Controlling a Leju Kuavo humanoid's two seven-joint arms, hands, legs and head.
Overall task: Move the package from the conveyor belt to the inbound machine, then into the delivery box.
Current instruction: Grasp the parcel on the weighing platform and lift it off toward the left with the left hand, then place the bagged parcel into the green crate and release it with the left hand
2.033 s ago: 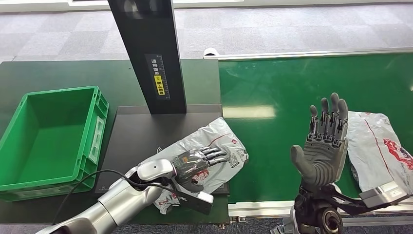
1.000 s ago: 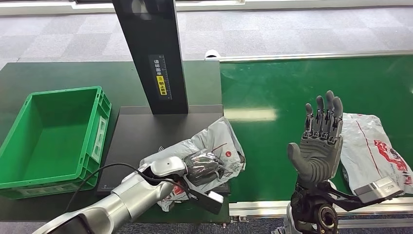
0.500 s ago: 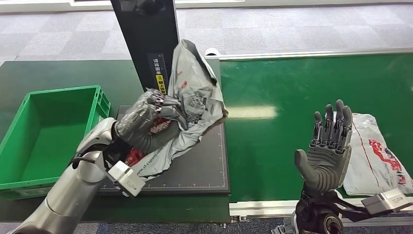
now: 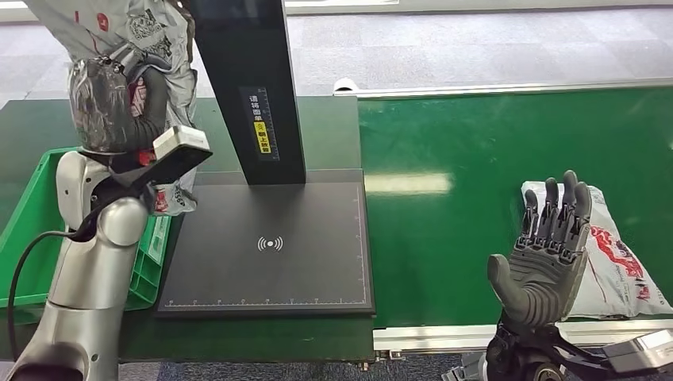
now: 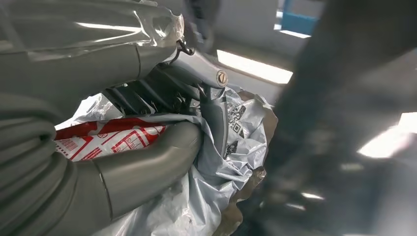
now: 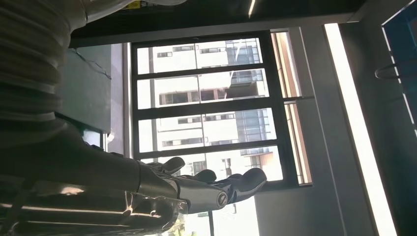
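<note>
Package [image 4: 151, 36] hangs limp in the left hand [image 4: 111, 103], fingers clenched around its bunched middle. Soft, light, likely slippery film. Right hand [image 4: 544, 254] is spread, holding nothing.

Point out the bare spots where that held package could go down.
The black scanner plate lies bare between the green crate and the conveyor belt. The belt is bare between the plate and the right hand. It is crowded at the belt's right end, where a second package lies. The left hand holds the package high.

The head view looks down from high over the scanner plate [image 4: 268, 242] and conveyor belt [image 4: 476, 198]. The left wrist view sits close on the held package [image 5: 216, 167], shared with the head view; the right wrist view faces windows [image 6: 206, 98].
</note>
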